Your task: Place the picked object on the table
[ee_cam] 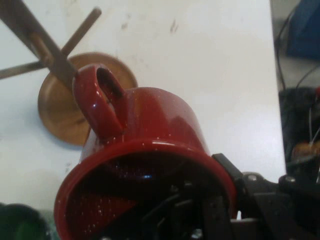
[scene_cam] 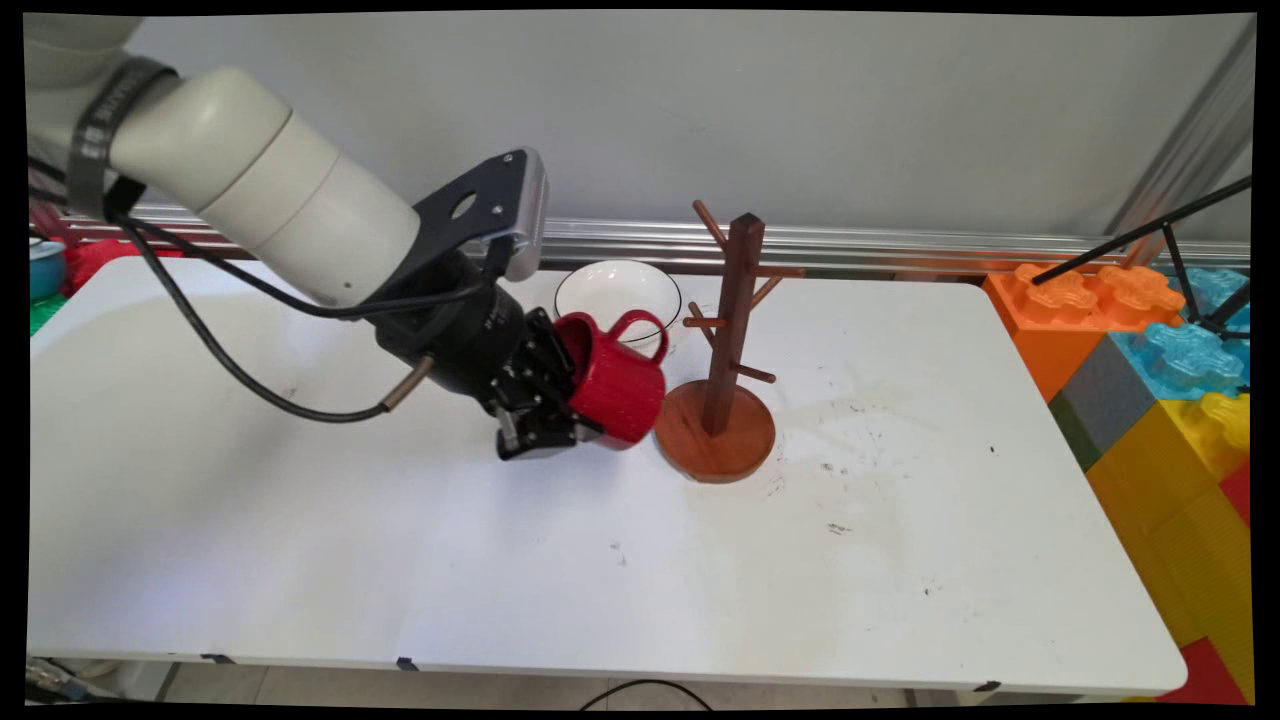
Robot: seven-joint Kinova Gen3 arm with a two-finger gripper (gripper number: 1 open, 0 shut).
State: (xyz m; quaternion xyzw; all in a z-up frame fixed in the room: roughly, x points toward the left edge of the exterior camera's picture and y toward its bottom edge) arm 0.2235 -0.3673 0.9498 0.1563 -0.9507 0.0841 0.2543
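Red mug (scene_cam: 618, 385) pinched at its rim by the gripper (scene_cam: 560, 420), tilted on its side (handle up) above the table (scene_cam: 400, 560), just beside the wooden rack (scene_cam: 733, 340); white bowl (scene_cam: 617, 290) behind.

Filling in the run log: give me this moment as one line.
gripper: shut on red mug, lifted and tipped | handle toward wooden mug tree | white bowl behind | white table
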